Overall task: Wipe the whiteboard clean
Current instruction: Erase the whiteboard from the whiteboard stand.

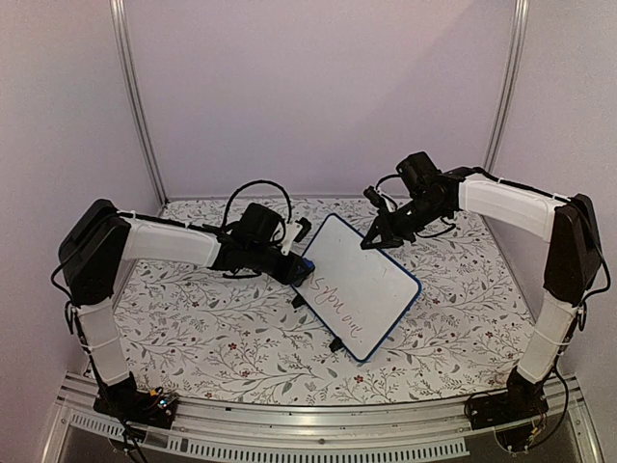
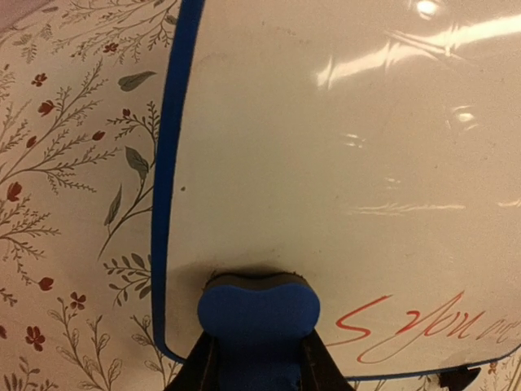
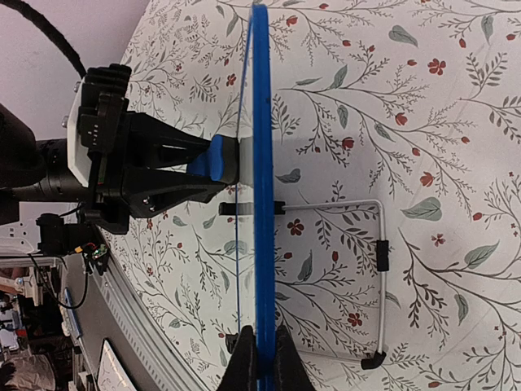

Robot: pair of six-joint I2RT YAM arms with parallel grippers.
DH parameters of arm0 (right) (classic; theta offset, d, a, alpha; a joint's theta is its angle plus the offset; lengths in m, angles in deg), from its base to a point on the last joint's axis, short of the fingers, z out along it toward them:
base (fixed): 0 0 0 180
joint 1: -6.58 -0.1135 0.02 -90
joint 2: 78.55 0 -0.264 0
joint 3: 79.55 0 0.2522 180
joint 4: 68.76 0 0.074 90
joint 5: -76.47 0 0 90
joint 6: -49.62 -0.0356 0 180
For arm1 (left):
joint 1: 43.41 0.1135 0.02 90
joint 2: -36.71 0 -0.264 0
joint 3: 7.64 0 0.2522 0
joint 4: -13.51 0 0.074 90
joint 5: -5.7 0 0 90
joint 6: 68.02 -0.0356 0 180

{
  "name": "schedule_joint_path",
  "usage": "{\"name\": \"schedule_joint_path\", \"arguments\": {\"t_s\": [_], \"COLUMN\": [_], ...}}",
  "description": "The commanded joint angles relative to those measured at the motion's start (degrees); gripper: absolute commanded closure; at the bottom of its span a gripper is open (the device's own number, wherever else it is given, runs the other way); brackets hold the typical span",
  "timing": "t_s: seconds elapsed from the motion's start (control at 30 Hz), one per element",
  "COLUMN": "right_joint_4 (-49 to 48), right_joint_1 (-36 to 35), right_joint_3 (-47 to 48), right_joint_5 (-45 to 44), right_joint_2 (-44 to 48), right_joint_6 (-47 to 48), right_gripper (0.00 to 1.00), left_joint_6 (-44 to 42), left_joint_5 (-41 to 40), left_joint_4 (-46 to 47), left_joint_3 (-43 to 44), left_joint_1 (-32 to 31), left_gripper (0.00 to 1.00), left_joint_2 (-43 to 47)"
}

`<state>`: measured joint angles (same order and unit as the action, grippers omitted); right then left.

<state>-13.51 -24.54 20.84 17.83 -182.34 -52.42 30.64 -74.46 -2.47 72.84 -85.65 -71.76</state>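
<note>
There is 1 whiteboard [image 1: 362,285]. It stands tilted on the floral tablecloth [image 1: 212,328] in the middle of the table, between the 2 arms, with its writing face turned toward the left arm. Its dark blue frame has rounded corners, and 2 small black feet [image 1: 299,301] show along its lower left edge in the top view.

The right gripper [image 3: 260,362] is clamped on the board's blue frame, 1 finger on each side of the edge. In the top view this grip sits at the board's far upper edge.

The left gripper [image 2: 260,362] is closed on 1 blue eraser [image 2: 259,305], squeezed between its 2 dark fingers [image 2: 203,362]. The right wrist view shows the eraser's dark pad touching the white face. In the left wrist view it sits near a corner of the board, just inside the frame.

1 line of reddish handwriting [image 2: 423,330] lies just beside the eraser, along the edge of the board. The rest of the face looks white and glossy.

Behind the board, 1 thin white wire stand [image 3: 378,244] with 2 black caps rests on the cloth.
</note>
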Motion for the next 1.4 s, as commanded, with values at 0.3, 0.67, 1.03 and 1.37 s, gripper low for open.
{"name": "schedule_joint_path", "arguments": {"t_s": [0.3, 0.67, 1.03, 1.37], "right_joint_4": [5.6, 5.7, 5.7, 5.7], "right_joint_1": [-2.2, -2.2, -2.2, -2.2], "right_joint_3": [-1.6, -1.6, -1.5, -1.5], "right_joint_5": [-2.5, -2.5, -2.4, -2.4], "right_joint_2": [-1.6, -1.8, -1.8, -1.7], "right_joint_6": [1.4, 1.4, 1.3, 1.4], "right_gripper": [1.00, 1.00, 1.00, 1.00], "left_joint_6": [3.0, 4.1, 5.1, 5.6], "left_joint_5": [0.8, 1.1, 0.7, 0.5], "left_joint_4": [-1.6, -2.4, -3.4, -4.4], "left_joint_3": [-4.1, -6.1, -8.4, -9.3], "left_joint_1": [-0.7, -1.0, -1.2, -1.5], "left_gripper": [1.00, 1.00, 1.00, 1.00], "left_joint_2": [-2.9, -2.9, -2.2, -1.6]}}
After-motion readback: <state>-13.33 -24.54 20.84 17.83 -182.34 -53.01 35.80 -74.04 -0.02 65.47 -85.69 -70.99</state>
